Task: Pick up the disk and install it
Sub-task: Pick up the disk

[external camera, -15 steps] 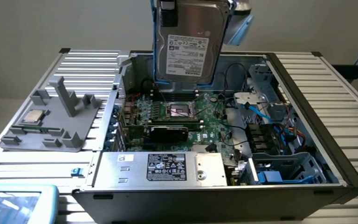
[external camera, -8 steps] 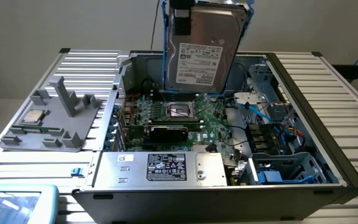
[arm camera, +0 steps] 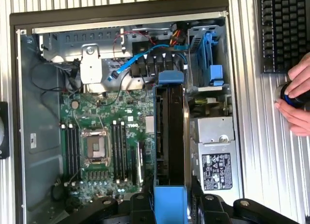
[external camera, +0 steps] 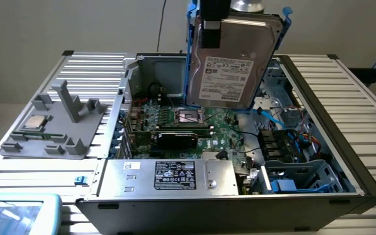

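Currently the disk (external camera: 230, 63) hangs in the air above the open computer case (external camera: 332, 122), well clear of everything inside. It is upright with its white label facing the exterior view. The claw (external camera: 209, 36) pinches it at the top end, one finger on each flat side, over the blue carrier frame. In the wrist view the disk shows edge-on, over the gap between the motherboard (arm camera: 97, 136) and the power supply (arm camera: 215, 166).

The case lies on its side on the slatted table (external camera: 351, 83). The drive cage (external camera: 305, 174) sits in its near corner on the exterior view's right, next to the power supply. Blue data cables (external camera: 271, 117) run loose between the board and the cage. A person's hand (arm camera: 298, 100) rests on a round knob beside the case, next to a keyboard (arm camera: 286, 30).

Risks, as a judgement:
- The grip is at one end only, so the long free end can swing or rotate in the pinch. It would then arrive skewed at the cage and jam on the rails.
- The plastic carrier may flex under the fingers, so a slip looks possible.
- A drop from here lands on the board, near the bare CPU socket (external camera: 191, 116).
- The loose cables could snag the carrier on the way down.
- The hand is close to the case.
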